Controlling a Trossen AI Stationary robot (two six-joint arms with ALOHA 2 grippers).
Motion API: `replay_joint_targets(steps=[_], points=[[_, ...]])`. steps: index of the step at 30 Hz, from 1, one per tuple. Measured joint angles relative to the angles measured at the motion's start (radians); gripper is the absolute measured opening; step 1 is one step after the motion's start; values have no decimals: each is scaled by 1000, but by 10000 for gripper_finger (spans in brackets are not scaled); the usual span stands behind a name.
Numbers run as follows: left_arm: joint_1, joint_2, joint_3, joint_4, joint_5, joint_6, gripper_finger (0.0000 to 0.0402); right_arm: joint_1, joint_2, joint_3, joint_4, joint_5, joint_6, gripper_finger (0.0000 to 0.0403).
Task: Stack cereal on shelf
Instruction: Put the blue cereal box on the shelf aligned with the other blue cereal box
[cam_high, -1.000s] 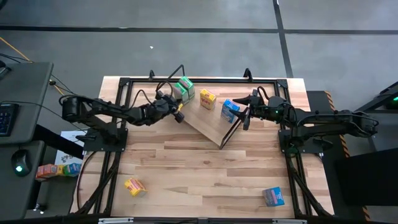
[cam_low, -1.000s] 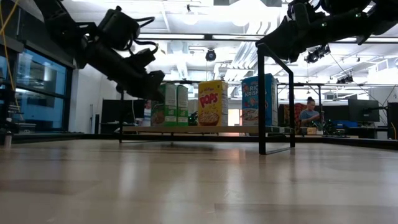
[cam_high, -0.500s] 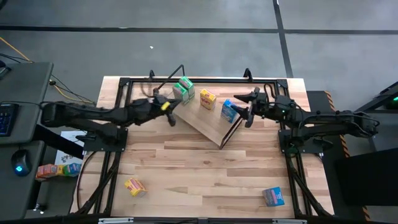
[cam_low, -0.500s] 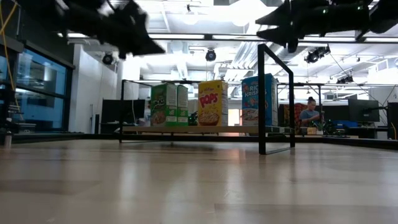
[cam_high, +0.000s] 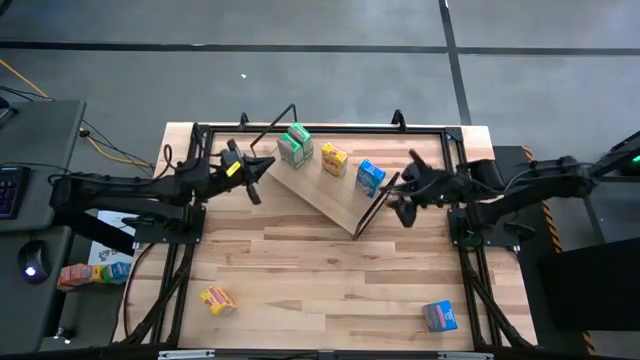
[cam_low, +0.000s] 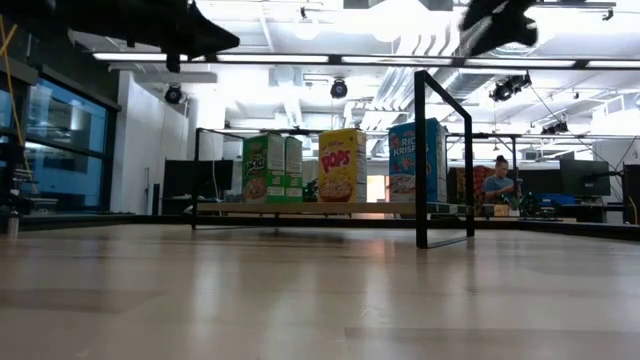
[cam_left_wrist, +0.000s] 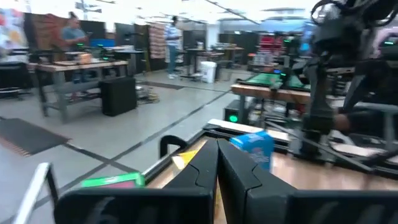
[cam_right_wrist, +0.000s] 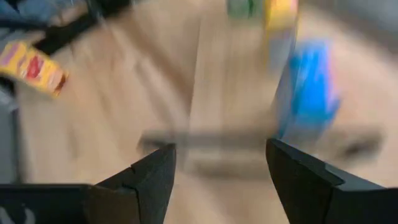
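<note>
The shelf (cam_high: 335, 188) is a light wood board, tilted, with black wire legs at its ends. Two green cereal boxes (cam_high: 293, 145), a yellow one (cam_high: 333, 158) and a blue one (cam_high: 369, 177) stand upright in a row on it, as the low view shows (cam_low: 342, 165). Another yellow box (cam_high: 216, 299) and another blue box (cam_high: 439, 315) lie flat on the table near its near edge. My left gripper (cam_high: 252, 178) hangs shut in the air left of the green boxes. My right gripper (cam_high: 405, 195) is open, right of the blue box (cam_right_wrist: 308, 87), touching nothing.
A black frame (cam_high: 200, 140) runs along the table's sides and far edge. The shelf's tall wire leg (cam_low: 445, 160) stands between the blue box and my right gripper. Bare wood lies across the table's middle (cam_high: 320, 270). A person (cam_low: 497, 180) sits far behind the table.
My left gripper has drawn back from the green boxes toward the table's left edge and risen out of the low view's middle. My right gripper has pulled away from the blue box toward the right and slightly nearer. The boxes on the shelf have stayed upright where they were.
</note>
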Motion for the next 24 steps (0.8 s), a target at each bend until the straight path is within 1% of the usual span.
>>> replay_joint_targets(steps=[2, 6, 10, 13, 17, 22, 24], points=[[-4, -15, 0, -7, 23, 1, 0, 57, 38, 63, -152, -68, 214, 240], [-4, -33, 0, -12, 25, 1, 0, 198, 128, 173, -451, -176, 640, 240], [-3, -33, 0, -12, 19, 31, 0, 351, 235, 278, -622, -245, 953, 240], [-3, -33, 0, -4, 13, 56, 0, 449, 319, 348, -667, -295, 1120, 240], [-3, -32, 10, 10, -20, 62, 0, 557, 424, 417, -671, -336, 1277, 240], [-3, -32, 14, 9, -24, 70, 0, 659, 548, 453, -659, -488, 1451, 240], [-3, -33, 14, 10, -23, 80, 0, 688, 590, 453, -638, -518, 1491, 240]])
